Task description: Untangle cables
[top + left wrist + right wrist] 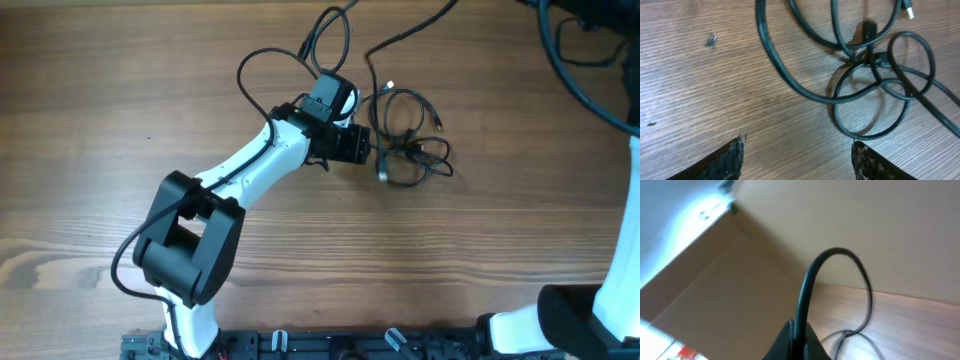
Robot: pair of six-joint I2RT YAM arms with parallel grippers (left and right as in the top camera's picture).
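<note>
The cables [412, 142] lie as a loose black tangle of loops on the wooden table, right of centre. Another cable hangs over it from past the top edge. My left gripper [372, 150] is open and empty, just left of the tangle. In the left wrist view its fingertips [800, 160] sit low over bare wood, with the tangle [875, 65] ahead and to the right and a plug end [908, 11] at the top. My right gripper [797, 335] is shut on a black cable [810, 280] that arcs up and drops towards the table.
The left arm's own black wire [262, 62] loops behind its wrist. Thick dark wires [560, 50] hang at the top right beside the right arm [630, 210]. A small speck [711, 40] lies on the wood. A tan wall [865, 225] fills the right wrist view.
</note>
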